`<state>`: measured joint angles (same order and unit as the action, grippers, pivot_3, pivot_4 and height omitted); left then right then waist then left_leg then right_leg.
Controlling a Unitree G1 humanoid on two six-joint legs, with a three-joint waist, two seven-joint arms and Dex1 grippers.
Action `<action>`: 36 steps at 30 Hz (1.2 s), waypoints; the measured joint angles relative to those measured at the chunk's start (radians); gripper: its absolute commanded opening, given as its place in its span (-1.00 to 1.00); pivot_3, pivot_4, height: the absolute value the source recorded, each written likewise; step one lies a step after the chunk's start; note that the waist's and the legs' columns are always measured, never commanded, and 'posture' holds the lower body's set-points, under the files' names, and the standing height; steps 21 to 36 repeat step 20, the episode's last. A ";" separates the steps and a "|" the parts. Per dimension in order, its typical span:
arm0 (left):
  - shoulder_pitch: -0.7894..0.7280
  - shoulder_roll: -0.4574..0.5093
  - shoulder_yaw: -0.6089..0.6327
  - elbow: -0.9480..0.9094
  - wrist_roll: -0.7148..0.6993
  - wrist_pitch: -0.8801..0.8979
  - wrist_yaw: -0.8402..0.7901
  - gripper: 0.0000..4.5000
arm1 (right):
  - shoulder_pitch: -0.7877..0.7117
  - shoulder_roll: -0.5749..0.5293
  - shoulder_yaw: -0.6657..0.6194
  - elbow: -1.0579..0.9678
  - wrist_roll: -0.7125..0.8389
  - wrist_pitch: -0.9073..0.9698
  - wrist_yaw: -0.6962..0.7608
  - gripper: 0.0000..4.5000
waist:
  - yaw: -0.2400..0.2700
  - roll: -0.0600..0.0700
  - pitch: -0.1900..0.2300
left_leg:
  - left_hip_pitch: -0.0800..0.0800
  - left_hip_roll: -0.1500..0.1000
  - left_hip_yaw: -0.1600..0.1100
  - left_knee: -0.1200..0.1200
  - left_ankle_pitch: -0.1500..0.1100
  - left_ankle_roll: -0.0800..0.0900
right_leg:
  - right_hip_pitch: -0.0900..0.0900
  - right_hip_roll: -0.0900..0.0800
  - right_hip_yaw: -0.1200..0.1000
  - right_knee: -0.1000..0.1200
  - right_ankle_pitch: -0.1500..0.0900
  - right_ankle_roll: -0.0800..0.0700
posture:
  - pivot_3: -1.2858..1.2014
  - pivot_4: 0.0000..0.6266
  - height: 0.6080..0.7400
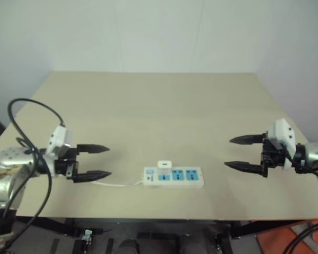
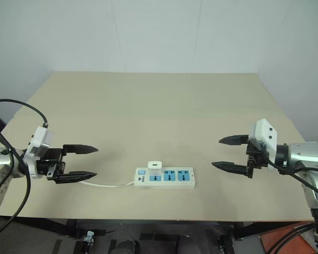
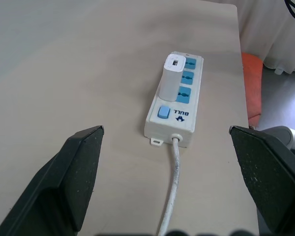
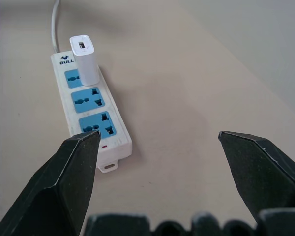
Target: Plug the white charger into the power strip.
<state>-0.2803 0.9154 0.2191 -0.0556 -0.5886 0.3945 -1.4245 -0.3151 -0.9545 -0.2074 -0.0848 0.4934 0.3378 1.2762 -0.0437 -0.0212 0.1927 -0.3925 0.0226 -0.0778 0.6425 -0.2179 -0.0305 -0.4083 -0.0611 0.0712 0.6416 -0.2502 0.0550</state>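
Observation:
The power strip (image 1: 174, 177) lies near the table's front edge, its thin white cord (image 1: 116, 184) running left. The white charger (image 1: 165, 165) stands upright in the strip's socket nearest the switch end, seen as well in the left wrist view (image 3: 171, 76) and the right wrist view (image 4: 85, 59). My left gripper (image 1: 98, 161) hovers open left of the strip, fingers pointing toward it, nothing between them. My right gripper (image 1: 239, 153) is open on the right side, well apart from the strip and also empty.
The beige table (image 1: 159, 111) stretches back to a white wall. An orange object (image 3: 253, 83) sits on the floor beyond the table's right edge. Black cables (image 1: 32, 143) loop off my left arm.

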 measured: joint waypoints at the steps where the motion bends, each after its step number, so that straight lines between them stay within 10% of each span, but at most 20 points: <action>1: 0.000 0.000 0.000 0.000 0.000 0.000 0.002 0.98 | 0.000 0.000 0.000 -0.004 0.000 0.000 -0.001 1.00 | 0.000 0.000 0.000 | 0.000 0.000 0.000 0.000 0.000 0.000 | 0.000 0.000 0.000 0.000 0.000 0.000 | 0.03 -0.52 1.00; 36: -0.015 -0.005 -0.048 0.004 0.006 -0.002 -0.001 0.98 | 0.045 0.000 0.000 -0.064 0.002 0.000 -0.012 1.00 | 0.000 0.000 0.000 | 0.000 0.000 0.000 0.000 0.000 0.000 | 0.000 0.000 0.000 0.000 0.000 0.000 | 0.03 -0.52 1.00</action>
